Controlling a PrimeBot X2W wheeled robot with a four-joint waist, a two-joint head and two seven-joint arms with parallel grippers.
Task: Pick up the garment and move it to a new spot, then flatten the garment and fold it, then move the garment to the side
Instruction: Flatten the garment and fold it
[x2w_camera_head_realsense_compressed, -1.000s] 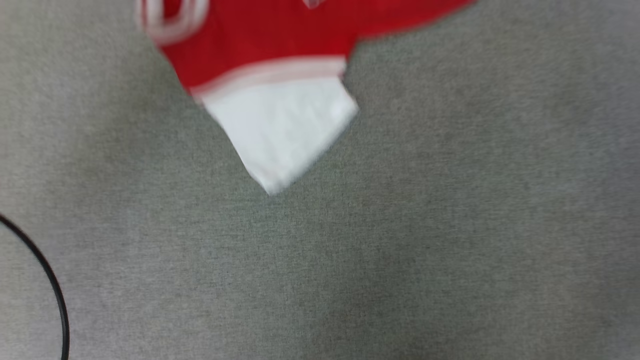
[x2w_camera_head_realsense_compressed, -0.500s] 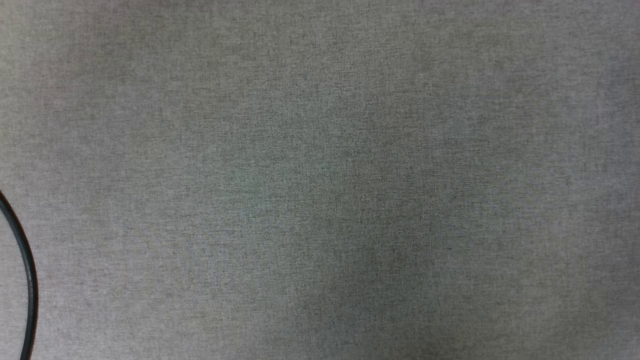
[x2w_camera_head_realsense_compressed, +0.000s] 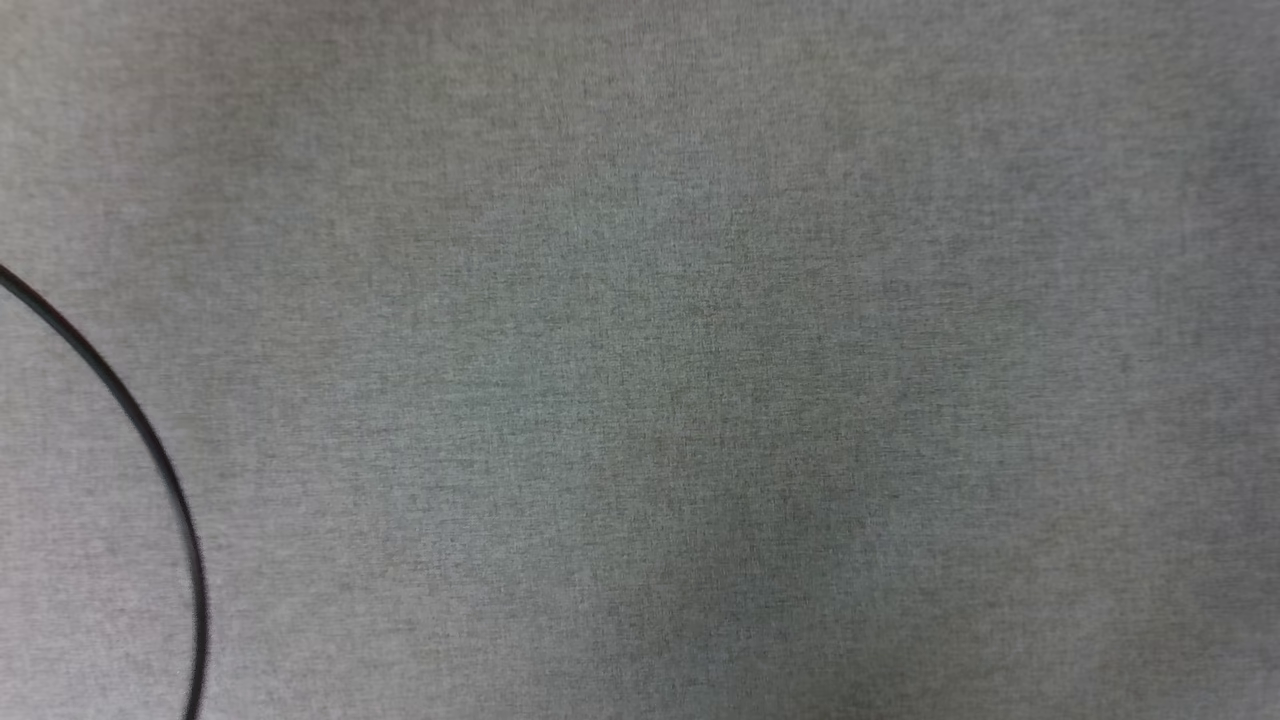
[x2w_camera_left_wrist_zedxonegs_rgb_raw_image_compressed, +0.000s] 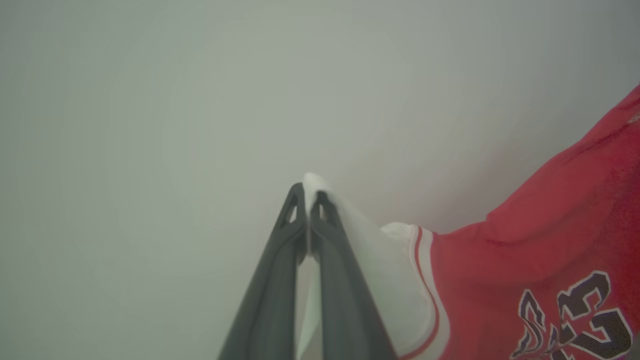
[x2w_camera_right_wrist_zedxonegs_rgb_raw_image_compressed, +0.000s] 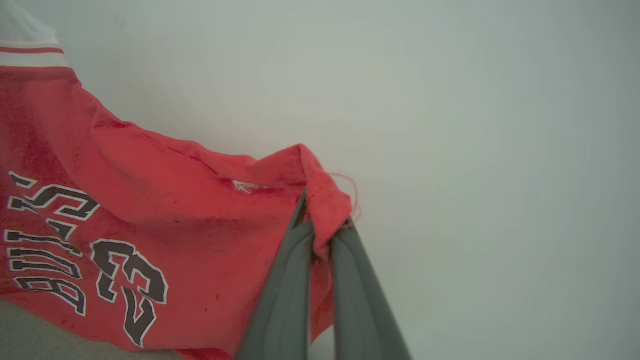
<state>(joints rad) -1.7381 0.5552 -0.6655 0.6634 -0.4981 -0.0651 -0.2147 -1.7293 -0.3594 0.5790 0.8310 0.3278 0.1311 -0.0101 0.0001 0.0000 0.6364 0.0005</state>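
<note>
The garment (x2w_camera_left_wrist_zedxonegs_rgb_raw_image_compressed: 545, 235) is a red jersey T-shirt with white sleeves, striped trim and black white-outlined letters and numbers. In the left wrist view my left gripper (x2w_camera_left_wrist_zedxonegs_rgb_raw_image_compressed: 306, 192) is shut on the tip of a white sleeve, and the red body hangs to the right. In the right wrist view my right gripper (x2w_camera_right_wrist_zedxonegs_rgb_raw_image_compressed: 320, 215) is shut on a red corner of the garment (x2w_camera_right_wrist_zedxonegs_rgb_raw_image_compressed: 150, 200), which spreads to the left with its print facing the camera. Behind both is a pale blank background.
The head view looks down on a grey fabric-textured surface (x2w_camera_head_realsense_compressed: 700, 360). A thin black cable (x2w_camera_head_realsense_compressed: 130, 420) curves across its lower left corner.
A second ago the garment's red body and white sleeve showed at the top of the head view; they have since left it. The black cable has shifted in the picture.
</note>
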